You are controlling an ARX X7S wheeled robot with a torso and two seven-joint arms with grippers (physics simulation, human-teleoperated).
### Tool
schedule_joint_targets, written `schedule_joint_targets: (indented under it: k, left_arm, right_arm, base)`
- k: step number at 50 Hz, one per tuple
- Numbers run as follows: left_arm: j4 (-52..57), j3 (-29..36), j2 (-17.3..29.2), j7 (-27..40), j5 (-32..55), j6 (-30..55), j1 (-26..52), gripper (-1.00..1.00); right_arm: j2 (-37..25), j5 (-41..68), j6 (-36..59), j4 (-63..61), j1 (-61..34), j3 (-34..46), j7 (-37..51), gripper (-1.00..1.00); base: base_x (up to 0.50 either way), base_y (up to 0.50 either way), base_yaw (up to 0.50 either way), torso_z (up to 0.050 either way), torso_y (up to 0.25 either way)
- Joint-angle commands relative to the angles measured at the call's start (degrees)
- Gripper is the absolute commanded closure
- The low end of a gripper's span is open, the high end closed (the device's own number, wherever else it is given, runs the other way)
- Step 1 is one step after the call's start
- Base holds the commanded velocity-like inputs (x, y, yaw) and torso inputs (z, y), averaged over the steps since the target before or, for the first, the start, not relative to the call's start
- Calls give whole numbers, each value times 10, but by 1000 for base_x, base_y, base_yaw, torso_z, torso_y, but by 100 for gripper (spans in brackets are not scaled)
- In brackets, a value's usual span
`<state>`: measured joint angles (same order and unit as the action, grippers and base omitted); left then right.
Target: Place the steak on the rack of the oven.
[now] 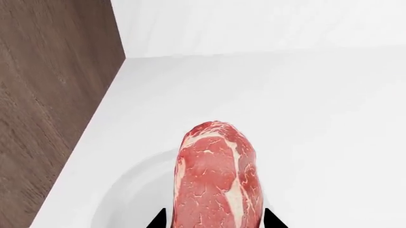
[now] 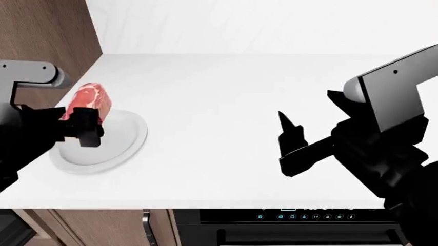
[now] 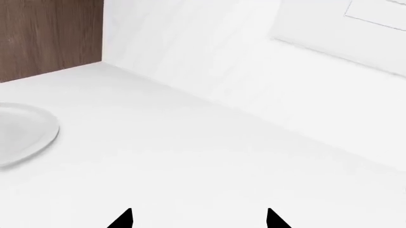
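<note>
The steak [image 2: 89,100] is red-pink and marbled with a pale fat streak. My left gripper [image 2: 82,120] is shut on it and holds it just above the round white plate [image 2: 120,146] at the counter's left end. In the left wrist view the steak [image 1: 216,175] fills the gap between the two black fingertips [image 1: 157,219], with the plate's rim [image 1: 127,180] below. My right gripper [image 2: 291,136] is open and empty over the counter's right half; its wrist view shows only bare counter between the fingertips [image 3: 122,219]. The rack and the tall built-in oven are out of view.
A wood cabinet side [image 2: 48,36] stands against the counter's left end, and a white wall [image 2: 274,25] runs behind. A black oven with a blue display [image 2: 301,218] sits below the counter's front edge. The plate also shows in the right wrist view [image 3: 25,133].
</note>
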<state>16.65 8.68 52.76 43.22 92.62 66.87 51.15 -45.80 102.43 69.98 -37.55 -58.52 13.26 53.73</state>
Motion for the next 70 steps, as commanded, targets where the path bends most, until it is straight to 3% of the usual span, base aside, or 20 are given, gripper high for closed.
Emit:
schedule_joint_targets:
  k: [1,13,31,70]
  left_arm:
    - [93,-34,16,52,48,-20,-23,100]
    - [154,-50,27,110,97,-41,-34,100]
    - [190,-66,32,129,114,-63,-43,100]
    - [183,-64,29,121,121,-78,-18,100]
  right_arm:
    - [-6,-14,-25,-35,24,-30,-10,-100]
    - [-6,-37,-68,-66,62,-71,19,-100]
    - [-13,-32,-94,-94,71,-94,32,-100]
    - [-33,20,-85,-70,-23,-54,75,-100]
  base:
    - [0,0,0,0,0]
    - [0,0,0,0,0]
    - [0,0,0,0,1]
    - [-461,0,0,0,0]
